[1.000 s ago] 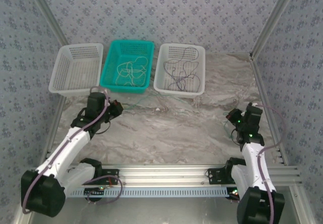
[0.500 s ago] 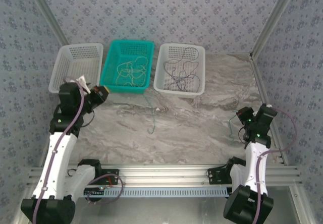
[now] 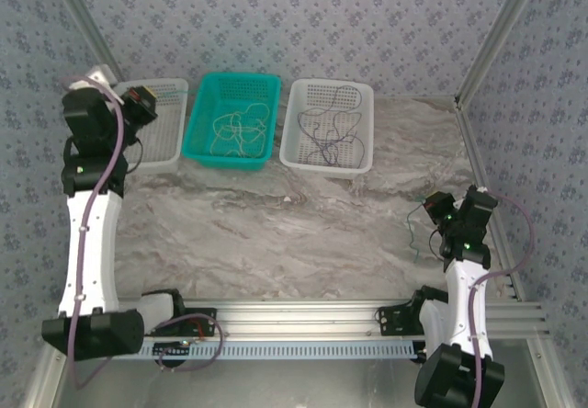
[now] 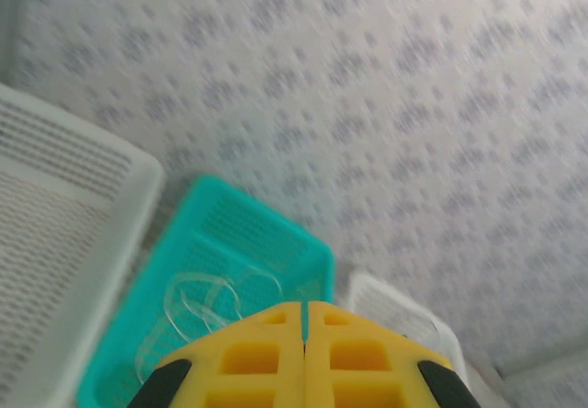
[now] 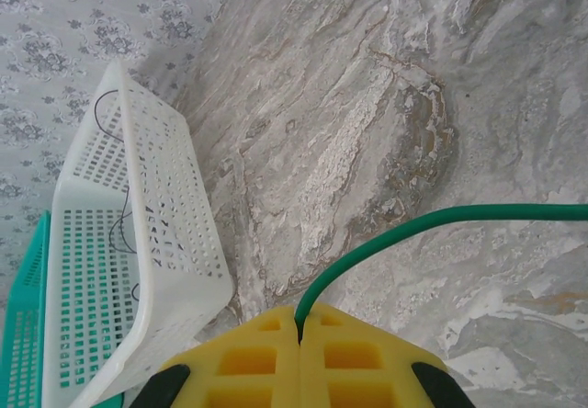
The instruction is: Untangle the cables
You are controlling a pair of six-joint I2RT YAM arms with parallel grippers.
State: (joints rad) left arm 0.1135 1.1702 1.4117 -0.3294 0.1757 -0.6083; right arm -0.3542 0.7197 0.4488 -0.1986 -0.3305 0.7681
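**Green cable [image 5: 551,209] in the right grip; sorting close to its end**

We read the untangling as almost finished. The white cables [image 3: 234,132] lie loosely curled inside the teal basket [image 3: 234,77]; the dark cables [image 3: 331,128] lie in the right white basket [image 3: 322,164], just right of the teal one; we see no knot on the marble table [image 3: 303,233] in front of it.

The step in hand is the last strand. The green cable hangs from the right gripper [image 5: 300,311], well to the right of the teal basket and on the arms' side of it; its free end droops toward the table. In the right wrist view the yellow fingers [image 5: 367,330] are clamped on that cable; it leaves the seam at their tips and arcs away to the right.

The left gripper [image 4: 304,309] is raised over the left white basket [image 3: 156,137], just left of the teal one; its jaws are pressed together, and we can make out a thin strand between them.

Next, we judge, the green cable must cross to that left basket, which looks empty where it shows. The strand is thin and floppy, so the trailing end could drag or catch on a rim; it wants a high carry, and release only once most of its length hangs over the basket.
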